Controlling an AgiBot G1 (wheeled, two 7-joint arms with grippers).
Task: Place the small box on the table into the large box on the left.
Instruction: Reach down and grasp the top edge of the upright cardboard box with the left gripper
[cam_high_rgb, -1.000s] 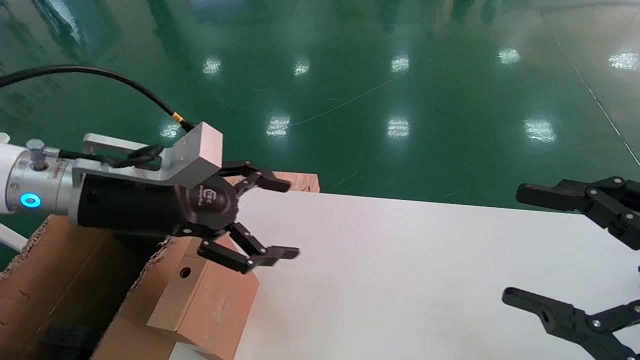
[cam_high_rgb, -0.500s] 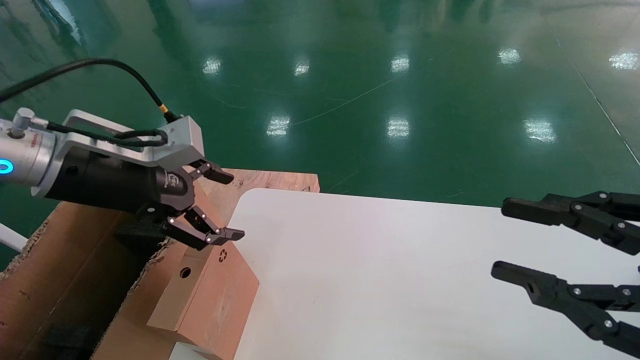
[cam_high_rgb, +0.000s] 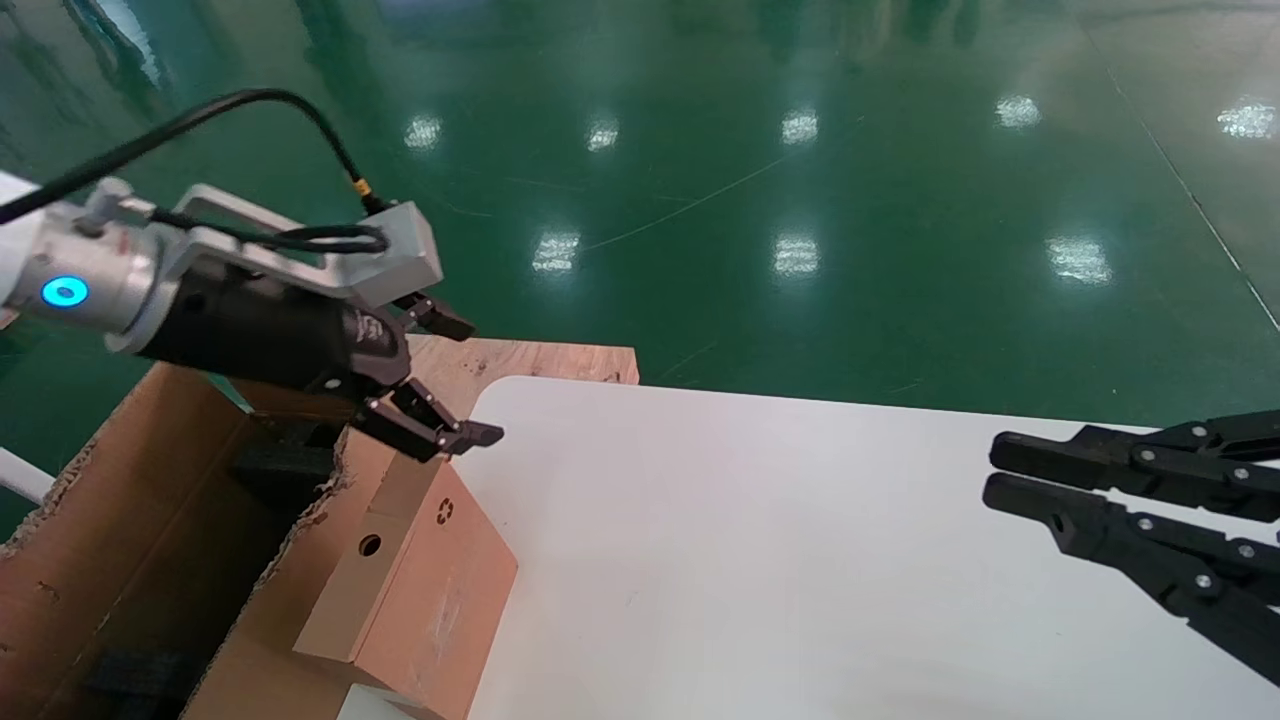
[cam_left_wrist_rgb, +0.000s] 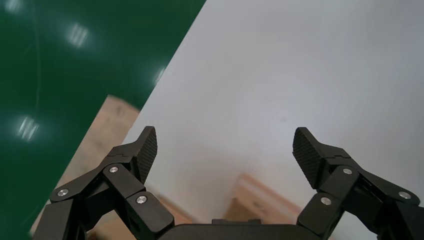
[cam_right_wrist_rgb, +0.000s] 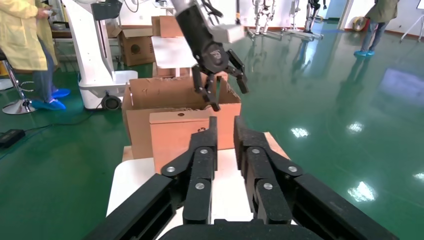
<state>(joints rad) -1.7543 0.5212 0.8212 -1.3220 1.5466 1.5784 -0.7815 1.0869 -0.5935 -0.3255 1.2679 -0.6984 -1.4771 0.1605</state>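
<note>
Smooth matt cardboard small box (cam_high_rgb: 420, 590), ragged corrugated large box (cam_high_rgb: 150, 540), glossy white table (cam_high_rgb: 800, 560).

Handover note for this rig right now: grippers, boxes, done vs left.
Left gripper: open, empty, hovering over the far end of the small box.
Right gripper: nearly shut, empty, over the table's right side.
Small box: on the table's left edge, against the large box's ragged wall, not inside.
Done: nothing placed.
Left: grasp the small box, lift it over the wall, set it in the large box.
</note>
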